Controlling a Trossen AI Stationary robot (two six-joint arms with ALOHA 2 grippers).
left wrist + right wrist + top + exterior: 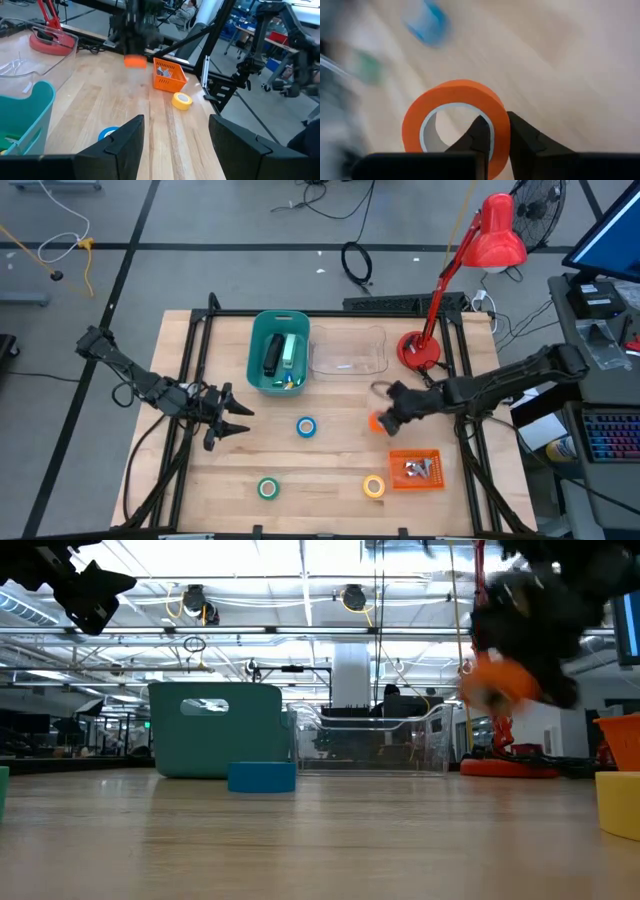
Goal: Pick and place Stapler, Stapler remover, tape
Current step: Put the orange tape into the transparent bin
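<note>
The right arm reaches in from the tabletop's (330,470) right edge, stretched low toward the middle, and its right claw (392,412) is pinched on the wall of the orange-red tape roll (455,117), one finger inside the ring and one outside. In the low view that roll hangs clear above the wood, so it appears lifted, though the blur there makes the gap hard to judge. It sits just in front of the clear tray (348,352) and near the red lamp's (470,270) base.

The left arm comes in from the left edge, elbow bent, with its left claw (228,420) pointing toward the centre, fingers spread apart and holding nothing.

The blue tape roll (306,427) lies mid-table, the green tape roll (267,489) near the front edge, and the yellow tape roll (374,486) just beside the orange basket (416,469). The teal bin (279,351) at the back holds a dark stapler (272,355) among other items.
</note>
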